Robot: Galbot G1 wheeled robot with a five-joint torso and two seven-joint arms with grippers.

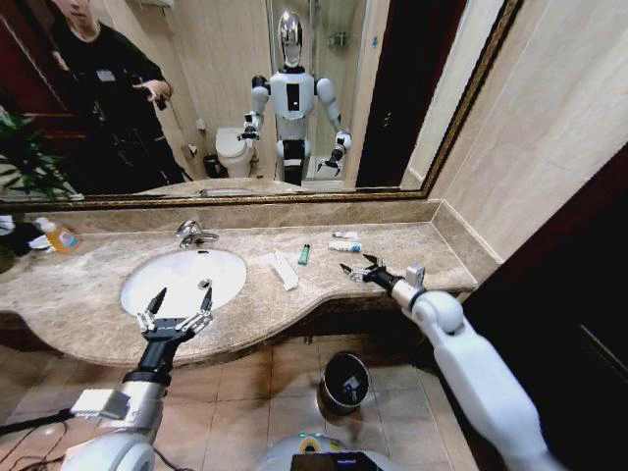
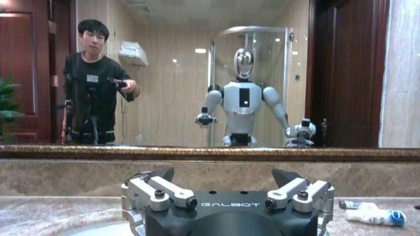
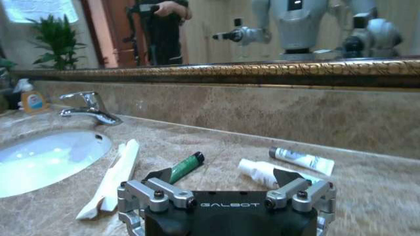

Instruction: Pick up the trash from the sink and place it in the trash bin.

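The trash lies on the marble counter right of the white sink [image 1: 186, 280]: a long white strip [image 1: 285, 270], a green tube with a black cap and two white-and-blue tubes [image 1: 344, 241]. My right gripper [image 1: 362, 271] hovers open just right of them, low over the counter. Its wrist view has the strip [image 3: 111, 182] and the tubes [image 3: 302, 160] just ahead of the open right gripper [image 3: 222, 176]. Over the basin's front edge my left gripper [image 1: 178, 305] stands open and empty. On the floor below the counter is the black trash bin [image 1: 345, 381].
A chrome faucet [image 1: 191, 234] stands behind the basin. A clear bottle with an orange label [image 1: 61, 236] sits at the far left of the counter. A mirror with a gilt frame [image 1: 245, 199] runs along the back wall. The counter's front edge curves outward.
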